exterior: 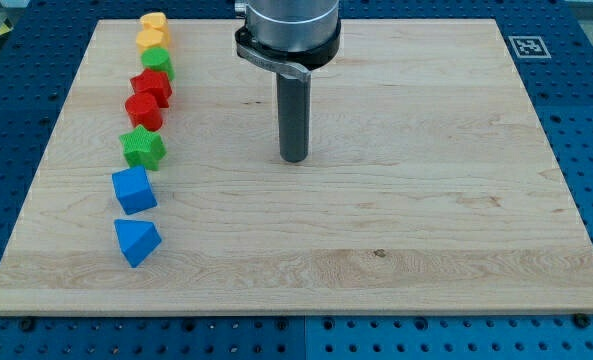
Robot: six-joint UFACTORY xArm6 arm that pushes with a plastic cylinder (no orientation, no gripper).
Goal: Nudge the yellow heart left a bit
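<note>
The yellow heart sits at the view's top left of the wooden board, at the head of a column of blocks. Below it come a second yellow block, a green block, a red block, a red hexagon-like block, a green star, a blue cube and a blue triangle. My tip rests on the board's middle, well to the right of the column and below the heart, touching no block.
The arm's grey body hangs over the board's top middle. A black-and-white marker tag lies at the board's top right corner. Blue perforated table surrounds the board.
</note>
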